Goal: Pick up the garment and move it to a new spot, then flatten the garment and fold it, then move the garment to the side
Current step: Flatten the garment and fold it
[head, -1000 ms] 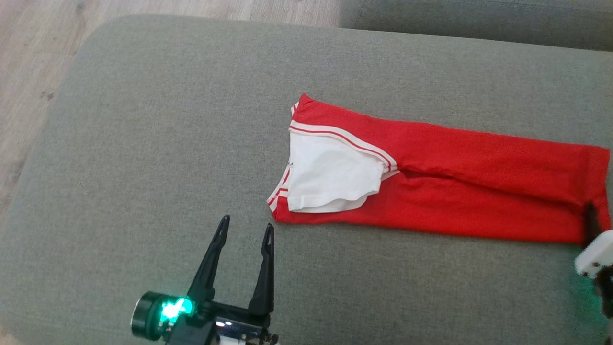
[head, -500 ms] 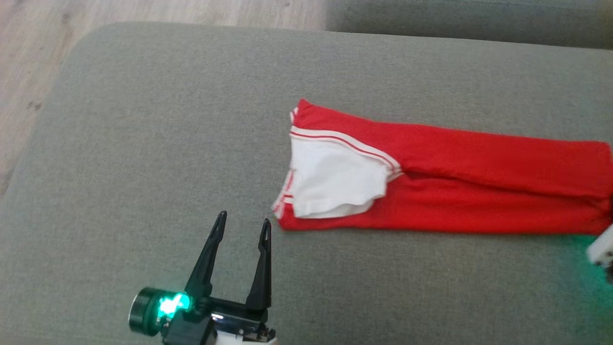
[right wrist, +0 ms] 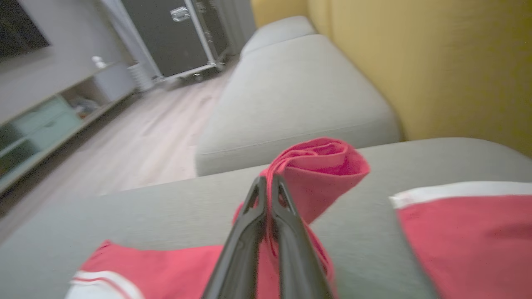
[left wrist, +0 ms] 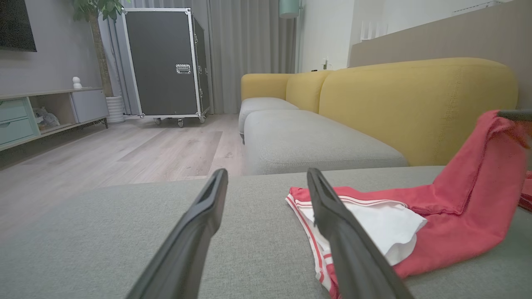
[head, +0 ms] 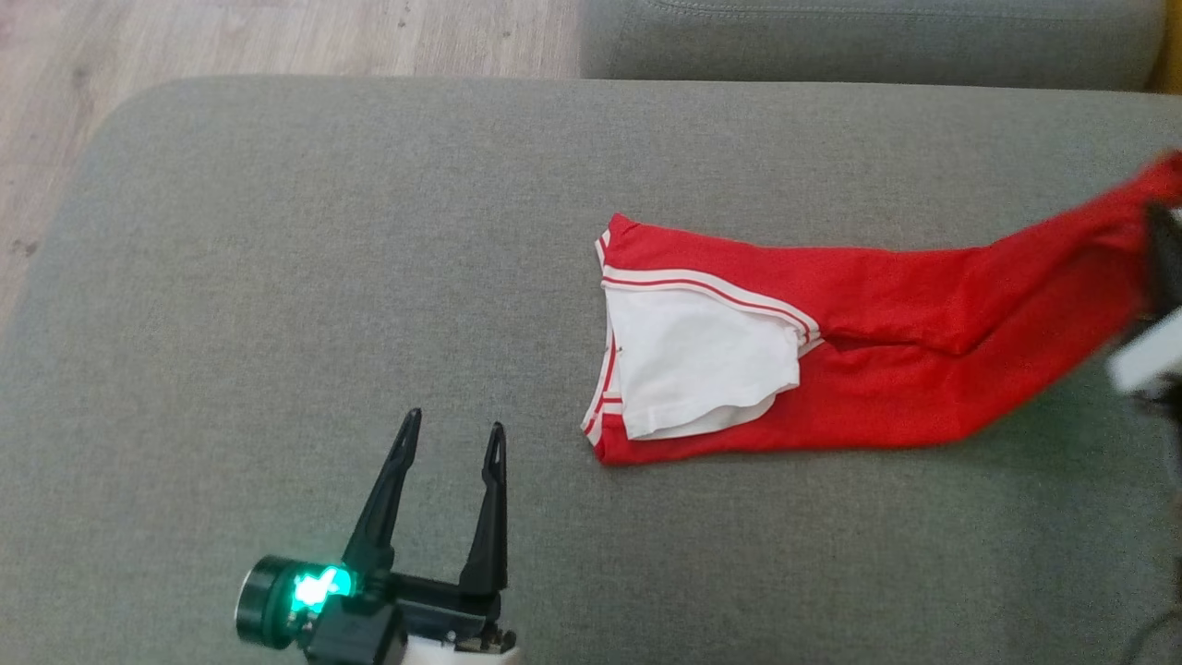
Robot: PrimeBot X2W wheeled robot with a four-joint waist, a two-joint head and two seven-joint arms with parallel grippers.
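The garment [head: 886, 369] is red with a white lining panel and striped trim, and it lies stretched along the grey cushion [head: 323, 259]. Its right end is lifted off the cushion, pinched in my right gripper [head: 1160, 242], which is shut on the cloth. In the right wrist view the fingers [right wrist: 268, 180] meet on a rolled fold of the garment [right wrist: 328, 166]. My left gripper [head: 455, 420] hovers open over bare cushion, just left of the striped end. In the left wrist view the fingers [left wrist: 267, 172] stand apart with nothing between them, and the garment [left wrist: 457, 199] rises to the right.
Wooden floor [head: 277, 37] runs beyond the cushion's far-left edge. A second grey seat [left wrist: 307, 141] and a yellow sofa back [left wrist: 415, 104] stand behind. Another piece of red cloth with a white edge [right wrist: 465, 236] lies to the right of my right gripper.
My right gripper has shut on the garment's right end and raised it off the cushion. The head camera has shifted. The left gripper has stayed open in place.
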